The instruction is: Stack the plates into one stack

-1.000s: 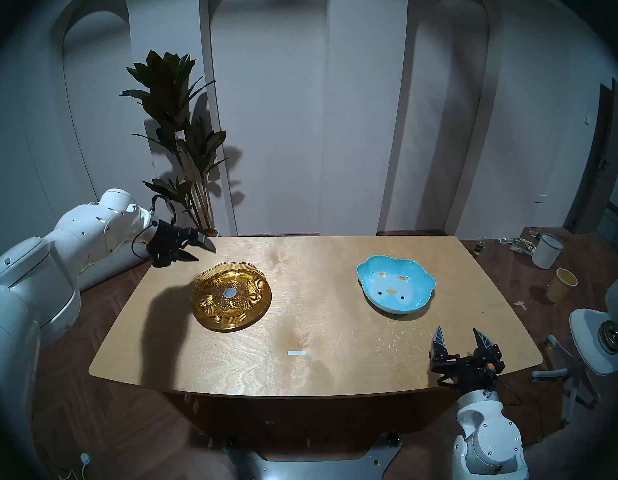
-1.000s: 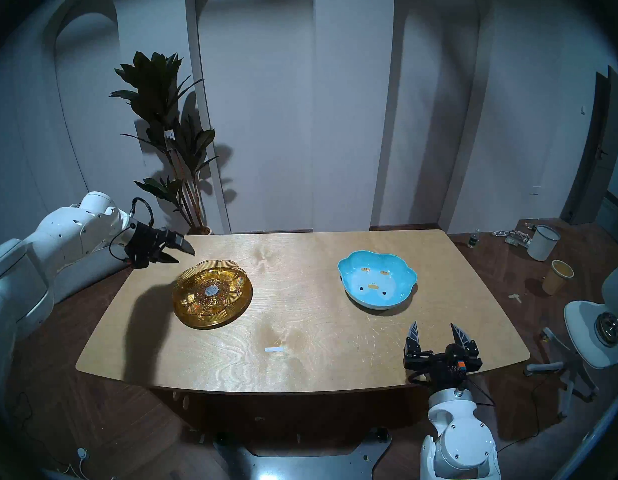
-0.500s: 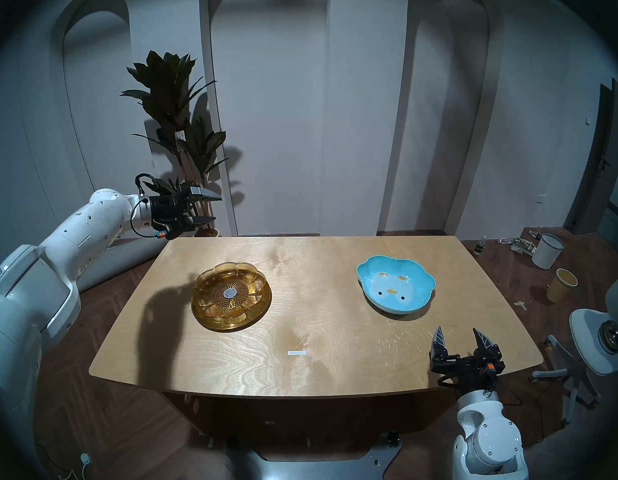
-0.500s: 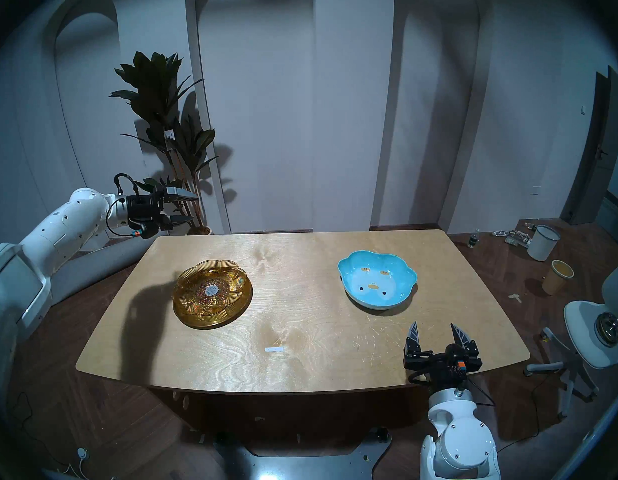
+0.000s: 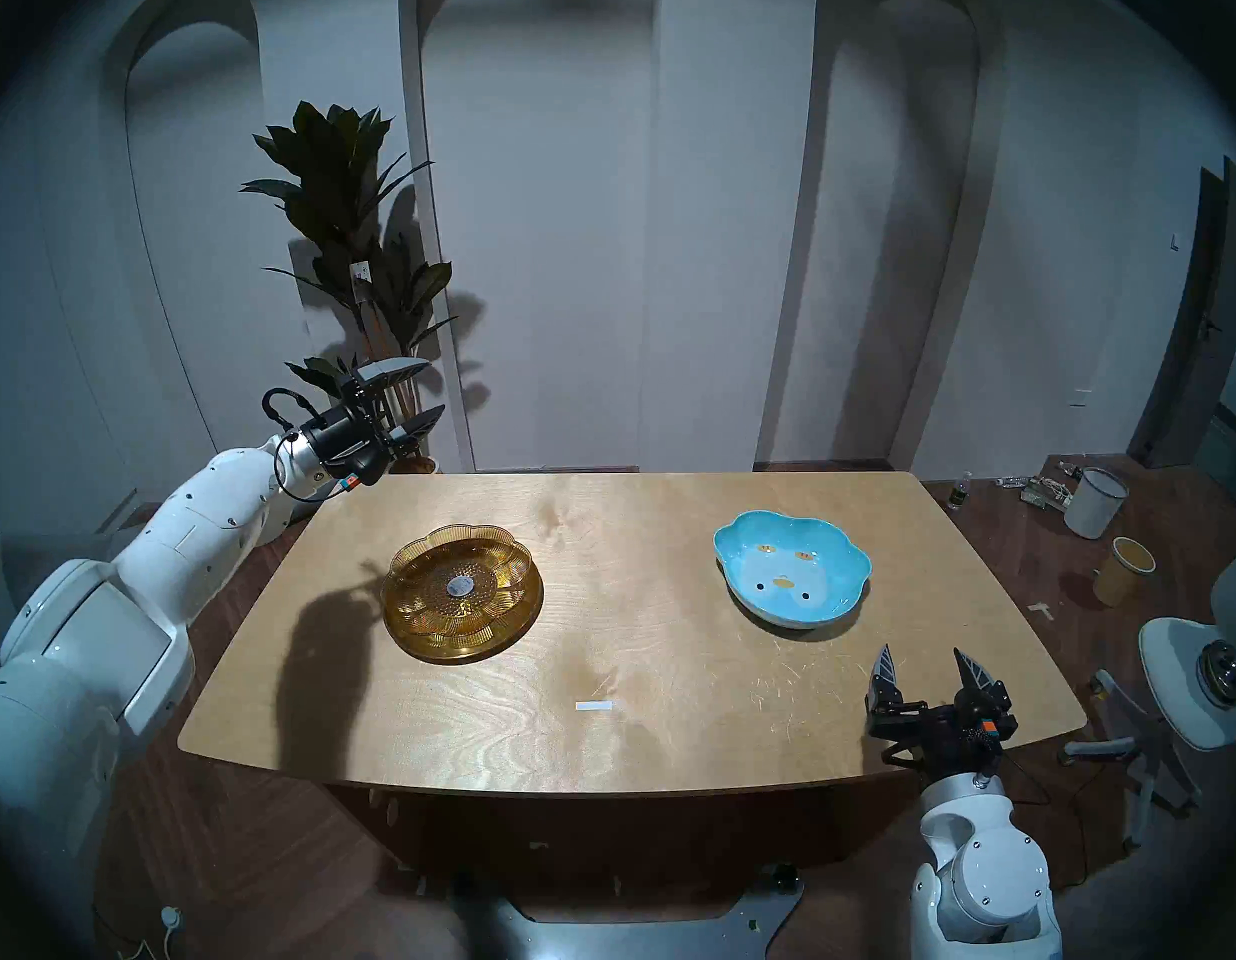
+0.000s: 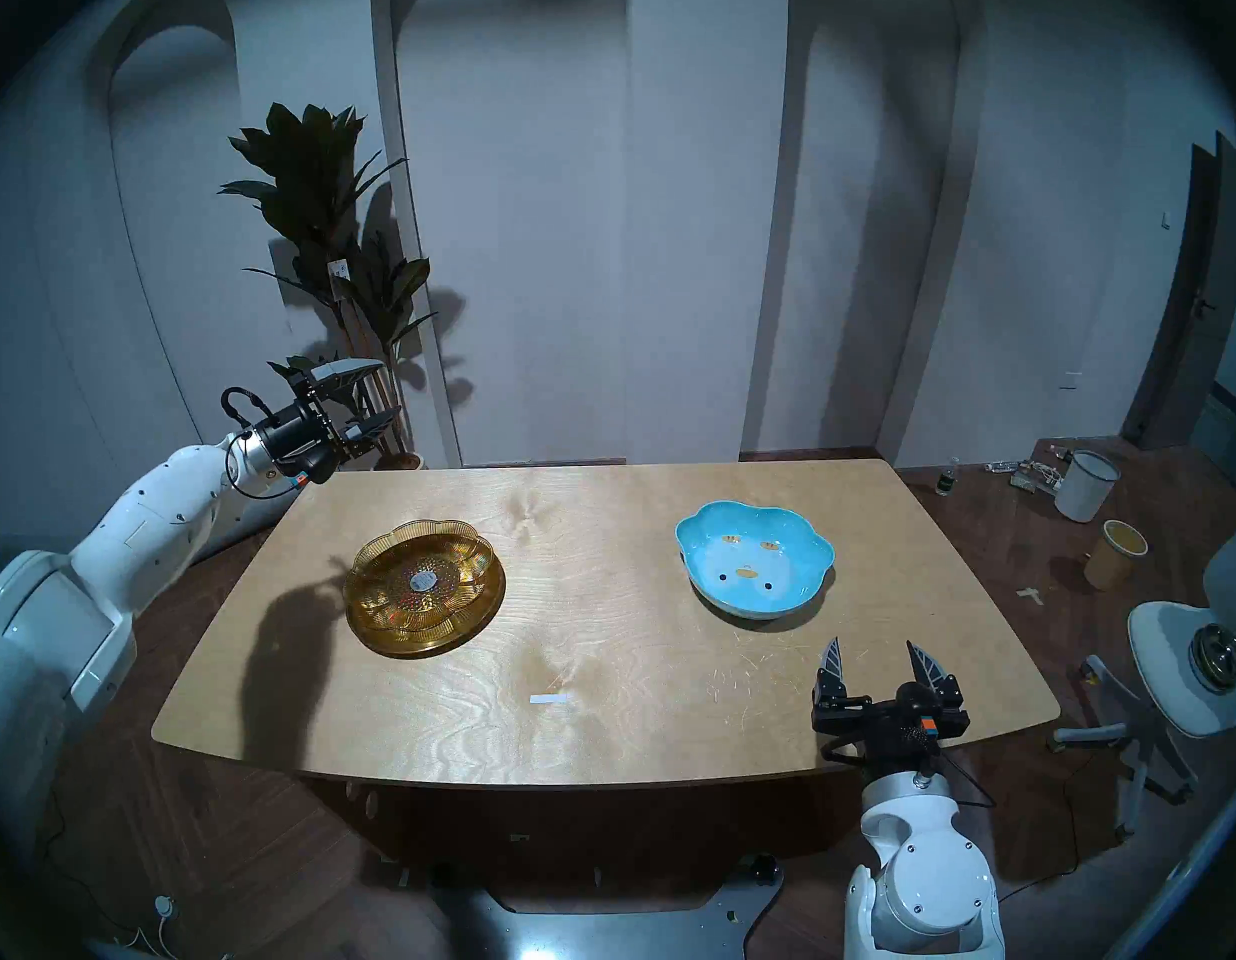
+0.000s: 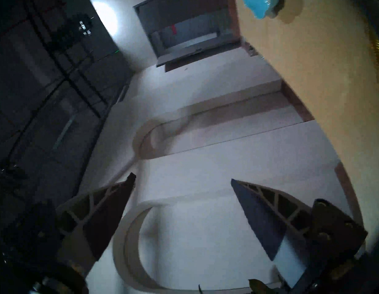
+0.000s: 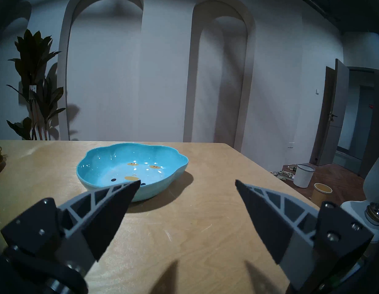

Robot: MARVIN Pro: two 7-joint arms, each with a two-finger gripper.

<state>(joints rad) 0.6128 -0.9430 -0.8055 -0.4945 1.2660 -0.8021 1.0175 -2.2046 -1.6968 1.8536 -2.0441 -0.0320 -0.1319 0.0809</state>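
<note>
Two of the three plates are already nested at nine o'clock on the bench [image 5: 629, 668]: amber flower plate [image 5: 456, 586] on the gold plate [image 5: 515, 629]. The left pincer [image 5: 421, 392], spread wide and empty, has lifted off them and tilted upward. Only the blue lobed dish [image 5: 792, 571] at three o'clock remains, ahead and to the left of the gaping, empty right pincer [image 5: 930, 668].

An amber ribbed flower plate [image 5: 457, 584] sits nested on a round gold plate [image 5: 515, 627] at the left, while a light-blue lobed dish [image 5: 792, 568] lies alone, upright, far right.
</note>
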